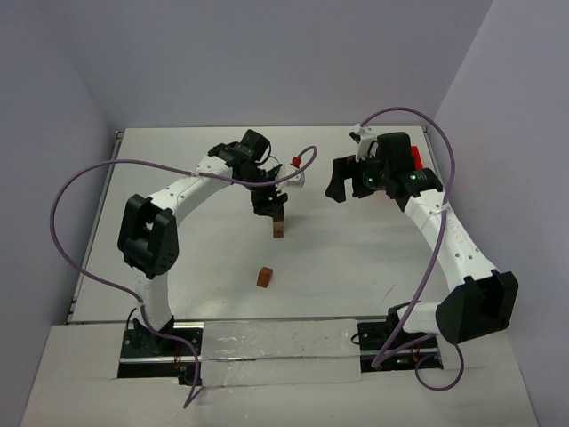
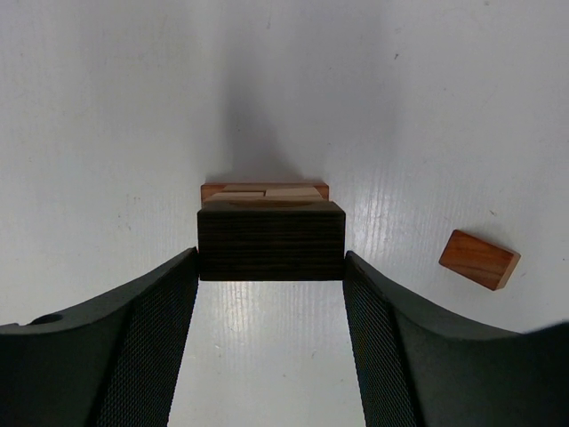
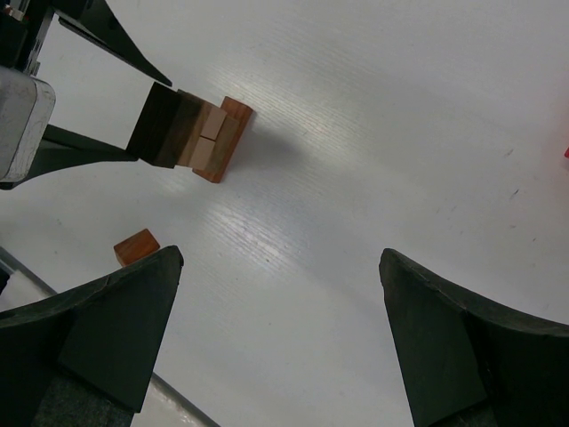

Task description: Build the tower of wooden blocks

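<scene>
The tower (image 1: 278,228) is a narrow stack of tan and brown wood blocks in mid-table; it also shows in the left wrist view (image 2: 265,191) and the right wrist view (image 3: 212,140). My left gripper (image 1: 271,205) (image 2: 271,267) is right above it, shut on a dark brown block (image 2: 271,240) that rests on the stack's top. A loose reddish-brown block (image 1: 265,277) (image 2: 479,259) (image 3: 135,246) lies on the table nearer the arms. My right gripper (image 1: 338,190) (image 3: 280,258) is open and empty, held above the table to the right of the tower.
A red plastic bin (image 1: 414,158) sits at the back right, mostly hidden behind the right arm. A small red piece (image 1: 294,161) is on the left wrist. Purple cables arc over both arms. Walls enclose the white table (image 1: 356,267).
</scene>
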Controlling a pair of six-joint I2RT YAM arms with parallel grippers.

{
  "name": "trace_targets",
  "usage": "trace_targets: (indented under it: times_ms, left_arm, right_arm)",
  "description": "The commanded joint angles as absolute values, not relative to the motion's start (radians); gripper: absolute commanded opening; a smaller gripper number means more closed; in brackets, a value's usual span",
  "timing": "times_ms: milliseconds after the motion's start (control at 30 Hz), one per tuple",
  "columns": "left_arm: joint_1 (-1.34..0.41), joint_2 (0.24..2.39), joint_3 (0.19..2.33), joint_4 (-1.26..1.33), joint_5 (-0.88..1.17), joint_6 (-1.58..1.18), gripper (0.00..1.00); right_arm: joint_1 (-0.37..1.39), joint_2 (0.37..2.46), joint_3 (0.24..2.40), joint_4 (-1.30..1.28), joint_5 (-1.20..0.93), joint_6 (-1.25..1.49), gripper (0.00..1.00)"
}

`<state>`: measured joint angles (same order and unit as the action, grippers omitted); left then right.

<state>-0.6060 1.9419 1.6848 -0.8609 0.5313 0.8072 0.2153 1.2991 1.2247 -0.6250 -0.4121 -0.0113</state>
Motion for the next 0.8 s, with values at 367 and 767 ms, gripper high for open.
trace_targets:
  times_ms: [367,767]
  left_arm:
    - [-0.563,1.693,1.767,-0.941,0.655,0.763,0.99]
    - [-0.190,1.215,1.443,-0.664,0.894,0.316,0.99]
  right_arm:
    - [0.240,1.274,1.271,-0.627,-0.410,0.020,1.00]
    - [0.764,1.273,1.240,-0.791,-0.345,-0.395,0.92]
